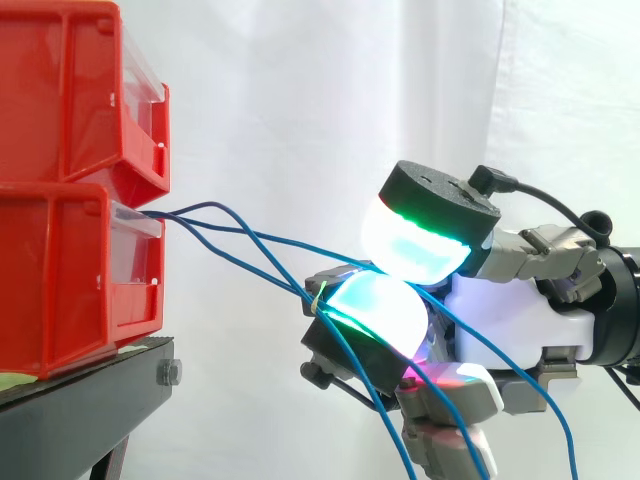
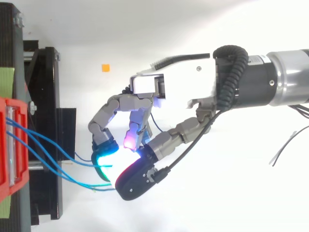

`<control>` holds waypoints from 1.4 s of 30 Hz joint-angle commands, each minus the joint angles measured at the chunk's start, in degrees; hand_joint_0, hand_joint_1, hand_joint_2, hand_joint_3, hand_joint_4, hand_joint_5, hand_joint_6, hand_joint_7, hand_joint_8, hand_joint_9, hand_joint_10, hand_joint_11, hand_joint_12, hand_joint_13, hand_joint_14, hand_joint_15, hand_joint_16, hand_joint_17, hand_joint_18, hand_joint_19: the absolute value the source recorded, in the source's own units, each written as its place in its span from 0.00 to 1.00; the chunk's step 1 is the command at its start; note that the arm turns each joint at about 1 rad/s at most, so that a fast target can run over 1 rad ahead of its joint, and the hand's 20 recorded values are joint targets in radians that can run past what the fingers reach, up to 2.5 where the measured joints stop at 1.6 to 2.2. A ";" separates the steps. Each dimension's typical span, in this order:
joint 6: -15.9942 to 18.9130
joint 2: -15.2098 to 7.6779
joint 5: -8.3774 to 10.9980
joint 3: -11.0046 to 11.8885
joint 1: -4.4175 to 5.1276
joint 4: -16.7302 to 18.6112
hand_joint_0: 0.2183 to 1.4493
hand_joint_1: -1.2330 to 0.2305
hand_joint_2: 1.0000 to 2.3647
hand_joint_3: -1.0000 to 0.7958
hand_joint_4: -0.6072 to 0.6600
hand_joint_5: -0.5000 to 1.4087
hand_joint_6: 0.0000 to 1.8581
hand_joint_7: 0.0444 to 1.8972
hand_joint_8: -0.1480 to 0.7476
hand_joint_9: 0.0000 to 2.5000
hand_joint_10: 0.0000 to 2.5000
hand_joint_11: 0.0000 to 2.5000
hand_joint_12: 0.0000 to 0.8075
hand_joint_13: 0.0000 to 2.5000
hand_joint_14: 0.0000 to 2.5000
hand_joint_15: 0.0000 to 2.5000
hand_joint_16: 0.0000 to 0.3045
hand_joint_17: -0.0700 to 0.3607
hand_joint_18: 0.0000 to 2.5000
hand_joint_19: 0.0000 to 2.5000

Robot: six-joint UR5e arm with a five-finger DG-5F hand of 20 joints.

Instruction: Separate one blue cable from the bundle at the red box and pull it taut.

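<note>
Several thin blue cables [image 1: 230, 235] run out of the lower red bin [image 1: 60, 270] at the left and slant down to the right. The hand [image 1: 510, 310] comes in from the right, and its glowing fingertips [image 1: 380, 310] close against each other where the cables meet. At least one blue cable is pinched between the pads; how many I cannot tell. Beyond the pinch, cables hang slack toward the bottom edge. From above, the hand [image 2: 178, 84] curls toward the red bin [image 2: 7, 145], with the blue cables [image 2: 43, 154] sagging between bin and fingertips.
A second red bin [image 1: 70, 90] sits on top of the lower one, both on the black stand [image 1: 90, 390]. The white curtain is behind. A small orange marker [image 2: 105, 68] lies on the white floor, and loose grey wires [image 2: 285, 145] lie at the right.
</note>
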 commanded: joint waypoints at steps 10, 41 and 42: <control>1.16 5.69 6.80 -7.47 0.65 1.06 0.34 0.44 0.01 0.34 0.47 0.18 0.48 0.60 0.61 0.51 0.01 0.51 0.53 0.46 0.01 0.32 0.16 0.41 0.42 0.28; 11.70 6.48 11.72 -12.48 1.53 14.60 0.37 0.46 0.00 0.31 0.50 0.18 0.48 0.58 0.54 0.56 0.11 0.64 0.45 0.61 0.00 0.62 0.15 0.40 0.43 0.28; 11.62 6.48 11.89 -12.48 1.53 14.77 0.37 0.46 0.00 0.31 0.50 0.18 0.48 0.57 0.54 0.56 0.13 0.63 0.46 0.61 0.00 0.63 0.15 0.40 0.43 0.28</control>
